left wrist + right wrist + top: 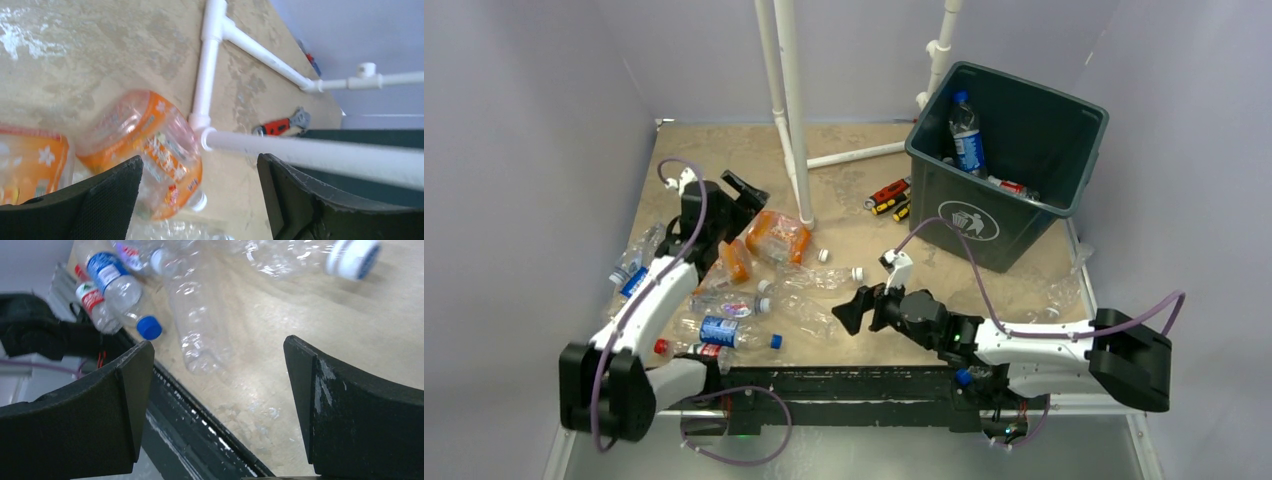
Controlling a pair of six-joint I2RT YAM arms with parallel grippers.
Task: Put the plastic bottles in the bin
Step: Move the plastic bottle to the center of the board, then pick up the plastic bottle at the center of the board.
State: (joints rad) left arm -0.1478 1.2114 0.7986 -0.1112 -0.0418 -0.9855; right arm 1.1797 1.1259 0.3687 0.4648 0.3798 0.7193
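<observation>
White pipe frame [789, 110] upright on tan table [724, 150]; red, yellow, black tools [890, 197] lying near its horizontal pipe.

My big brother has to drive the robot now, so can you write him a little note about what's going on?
Left gripper: jaws open, empty, next to the orange-label bottle by the white pipe stand.
Right gripper: jaws open, empty, low near the table's front edge, facing a clear crushed bottle.
Bin: far right of the table.
Done: at least two bottles are in it, a blue-label bottle and a red-label bottle.
Left to do: the pile of bottles on the table's left half, plus a lone clear bottle to the right of the bin.
</observation>
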